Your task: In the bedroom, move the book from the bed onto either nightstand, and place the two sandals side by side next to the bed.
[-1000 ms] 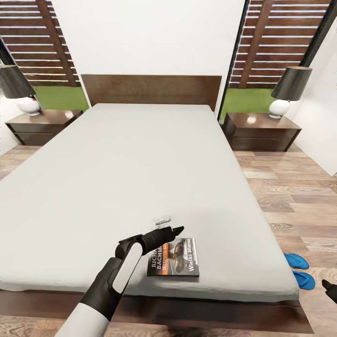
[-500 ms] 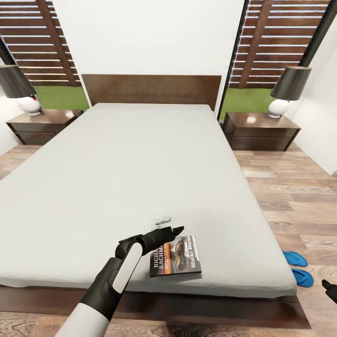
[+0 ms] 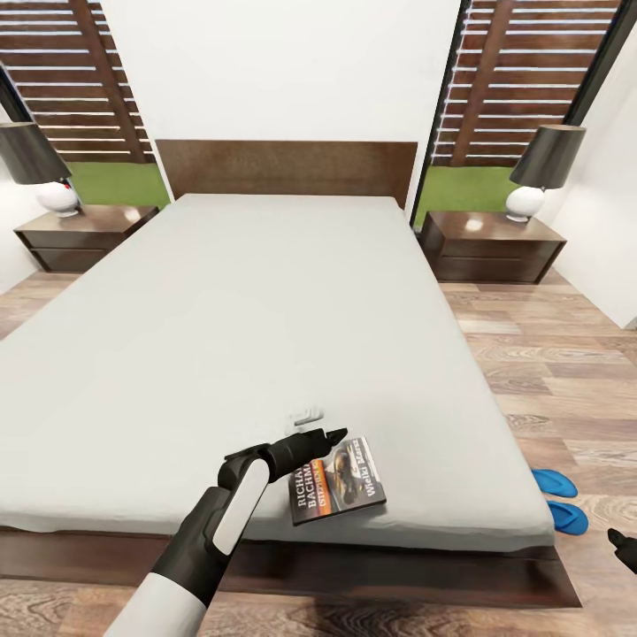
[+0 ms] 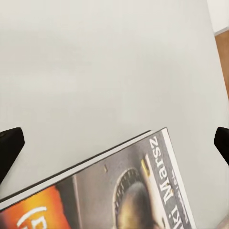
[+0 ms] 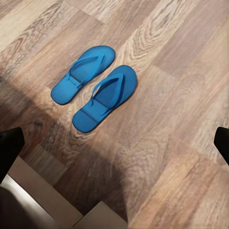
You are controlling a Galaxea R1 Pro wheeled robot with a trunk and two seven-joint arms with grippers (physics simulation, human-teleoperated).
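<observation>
Spread wide, my left pincer point(image 4: 114, 138) hangs over the book point(image 3: 339, 479), gripping nothing; it lies askew near the bed's point(image 3: 265, 301) foot edge. Right pincer point(image 5: 114, 138) gapes empty above two sandals point(image 5: 95, 88), side by side on the floor point(image 3: 548, 372).

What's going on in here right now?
A two-armed robot stands at the foot of the bed, going after the book. Its left tool is open and sits just over the book, which lies near the mattress's foot edge, not yet gripped. The two sandals lie together on the wood floor beside the bed, under the right tool, which is also open. Both nightstands flank the headboard, each carrying a lamp.
</observation>
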